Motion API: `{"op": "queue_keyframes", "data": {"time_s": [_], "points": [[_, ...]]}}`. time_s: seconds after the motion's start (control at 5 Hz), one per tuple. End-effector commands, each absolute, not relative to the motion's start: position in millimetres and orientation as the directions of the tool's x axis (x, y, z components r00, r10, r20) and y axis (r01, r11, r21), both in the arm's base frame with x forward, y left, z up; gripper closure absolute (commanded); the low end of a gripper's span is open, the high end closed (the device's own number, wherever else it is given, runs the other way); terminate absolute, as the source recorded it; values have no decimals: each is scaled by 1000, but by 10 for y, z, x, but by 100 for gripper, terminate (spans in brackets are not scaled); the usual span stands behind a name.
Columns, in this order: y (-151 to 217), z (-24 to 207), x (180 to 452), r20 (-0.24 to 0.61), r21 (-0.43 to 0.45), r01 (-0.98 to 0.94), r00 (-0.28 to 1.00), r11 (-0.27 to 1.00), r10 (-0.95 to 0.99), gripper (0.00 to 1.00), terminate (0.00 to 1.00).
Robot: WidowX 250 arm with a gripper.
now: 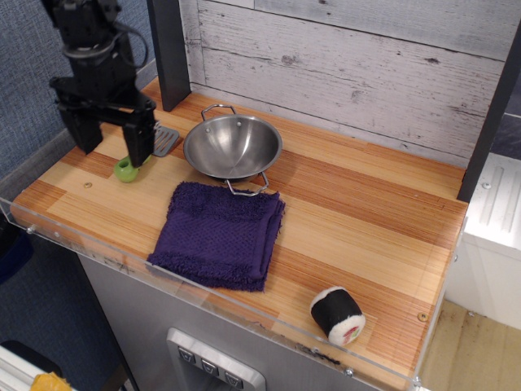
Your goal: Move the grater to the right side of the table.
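Note:
The grater point(125, 169) lies at the back left of the wooden table point(366, 220). Its lime-green handle end shows under my finger, and its grey slotted head point(165, 138) points toward the back. My black gripper point(111, 143) hangs over the handle with its two fingers spread apart. The right finger point(138, 140) covers the middle of the grater. The left finger stands to the left of it. I cannot tell if the fingers touch the grater.
A steel two-handled bowl point(233, 147) sits just right of the grater. A folded purple towel point(220, 235) lies in front of the bowl. A sushi roll toy point(337, 315) stands near the front right edge. A clear rim point(98, 244) runs along the table edge.

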State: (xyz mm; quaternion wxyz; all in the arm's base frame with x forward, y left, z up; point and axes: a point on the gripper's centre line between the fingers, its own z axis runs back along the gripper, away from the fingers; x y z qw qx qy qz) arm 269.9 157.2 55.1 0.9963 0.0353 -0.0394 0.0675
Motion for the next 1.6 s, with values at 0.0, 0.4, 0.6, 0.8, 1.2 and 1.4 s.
{"op": "queue_keyframes", "data": {"time_s": [0.0,0.4,0.6,0.8,1.2,1.4], "points": [[1751,484,2788,107,169,-127,988,977,110,0,0],[1691,365,2910,98,197,-92,992,976,74,0,0],[1687,362,2921,104,198,-95,992,976,75,0,0],[1706,364,2901,136,208,-123,986,970,96,100,0],[1709,365,2880,135,214,-129,986,968,102,100,0],[1712,396,2869,155,175,-148,980,973,121,100,0]]}}
